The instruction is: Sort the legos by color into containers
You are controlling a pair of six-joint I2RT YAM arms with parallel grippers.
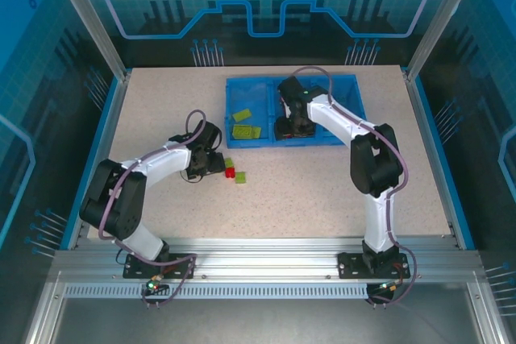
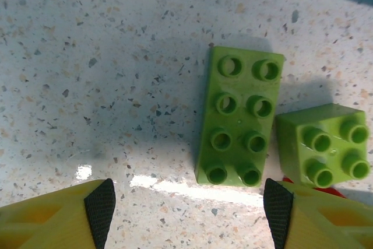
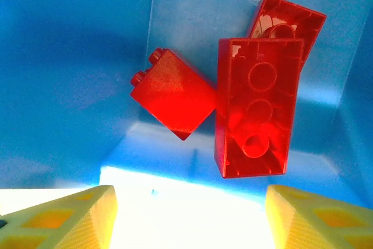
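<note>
Yellow plastic fingers (image 2: 46, 223) on the left gripper (image 2: 189, 217), black pads (image 2: 100, 205) facing in. Jaws spread wide, nothing between them and nothing touched. Speckled table (image 2: 87, 56) lies bare under the gap.

Ahead of the gap, nearer the right-hand pad, is a long lime brick (image 2: 239, 123), studs up, its long axis running away from the gripper. A square lime brick (image 2: 323, 147) sits just beside it with a thin gap between. A red sliver (image 2: 317, 189) shows at its near edge, probably another brick. Seen from above, this cluster sits on the table just off the near wall of the blue tray (image 1: 242, 80), by its left compartment.

Handling, as a judgement:
- Hard moulded plastic, light and rigid, so it should not give or crack under the pads.
- Side walls are smooth and could pivot if pinched near a corner.
- Best hold is across the narrow width at mid-length, on the two long flat walls below the studs.
- The square brick crowds one side, so that finger has little room.

Right gripper (image 3: 189, 214): also wide open and empty, hovering inside the tray, apparently in the middle compartment. Red bricks (image 3: 256, 106) lie beneath it. One is long with its hollow underside up, a small one touches it on its side, and a third lies partly under the long one. Loose lime bricks (image 1: 246, 131) lie in the tray's left compartment.
</note>
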